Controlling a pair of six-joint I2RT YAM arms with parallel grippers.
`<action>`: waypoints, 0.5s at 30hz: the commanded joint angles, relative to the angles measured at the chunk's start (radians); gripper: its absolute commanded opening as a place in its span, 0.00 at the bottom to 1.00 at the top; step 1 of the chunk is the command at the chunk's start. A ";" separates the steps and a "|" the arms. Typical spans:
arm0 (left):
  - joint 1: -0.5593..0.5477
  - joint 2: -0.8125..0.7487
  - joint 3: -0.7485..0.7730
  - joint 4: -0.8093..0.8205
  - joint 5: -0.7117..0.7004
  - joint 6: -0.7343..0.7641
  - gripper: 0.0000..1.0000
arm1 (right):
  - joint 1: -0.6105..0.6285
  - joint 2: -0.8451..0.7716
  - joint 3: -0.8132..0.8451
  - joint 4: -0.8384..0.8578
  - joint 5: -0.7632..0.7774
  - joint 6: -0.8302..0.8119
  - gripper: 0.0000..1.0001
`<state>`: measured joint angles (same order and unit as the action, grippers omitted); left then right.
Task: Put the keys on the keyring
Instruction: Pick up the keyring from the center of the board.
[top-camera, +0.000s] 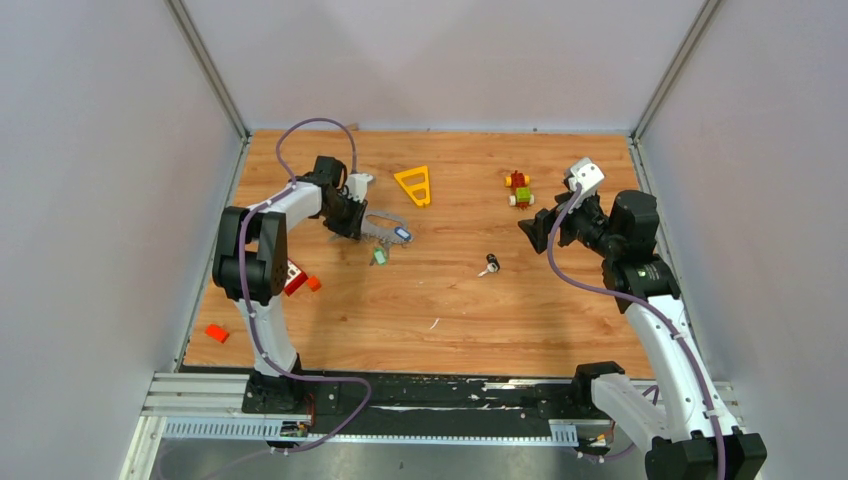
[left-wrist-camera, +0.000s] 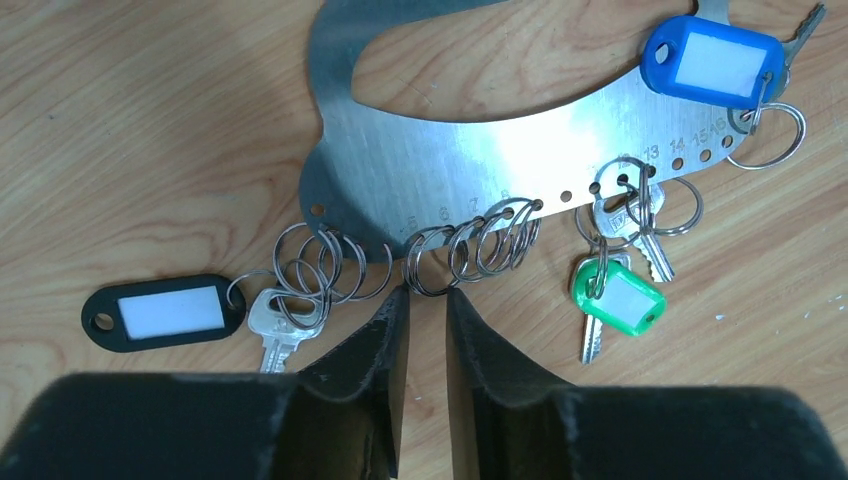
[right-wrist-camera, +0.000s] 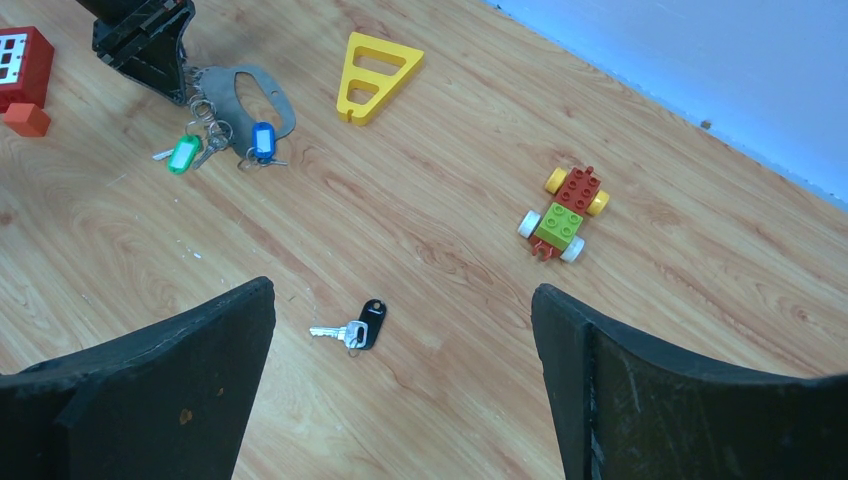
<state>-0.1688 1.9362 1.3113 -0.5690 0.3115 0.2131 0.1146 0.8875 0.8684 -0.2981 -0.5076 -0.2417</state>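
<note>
Left gripper (left-wrist-camera: 427, 300) jaws narrowly parted; right gripper (right-wrist-camera: 402, 290) spread wide

Two black tags (left-wrist-camera: 165, 313) (right-wrist-camera: 372, 324), one green tag (left-wrist-camera: 620, 298), one blue tag (left-wrist-camera: 712, 62)

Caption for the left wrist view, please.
Left gripper poised at the keyring, with blue-tagged key, green-tagged key and black-tagged key along its edge.

keyring (left-wrist-camera: 470, 160): brushed metal | blue key tag (left-wrist-camera: 712, 62): glossy plastic | table (left-wrist-camera: 150, 120): smooth wood-grain
</note>
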 joint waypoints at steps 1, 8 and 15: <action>0.000 -0.009 0.018 0.021 0.031 -0.014 0.24 | 0.003 0.000 -0.004 0.030 -0.017 -0.013 1.00; 0.000 -0.041 0.009 0.049 0.054 -0.006 0.13 | 0.003 -0.001 -0.003 0.030 -0.018 -0.014 1.00; 0.014 -0.060 -0.001 0.071 0.083 -0.055 0.27 | 0.004 -0.005 -0.005 0.030 -0.019 -0.016 1.00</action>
<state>-0.1658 1.9358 1.3098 -0.5304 0.3584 0.2031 0.1146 0.8875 0.8680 -0.2981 -0.5083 -0.2428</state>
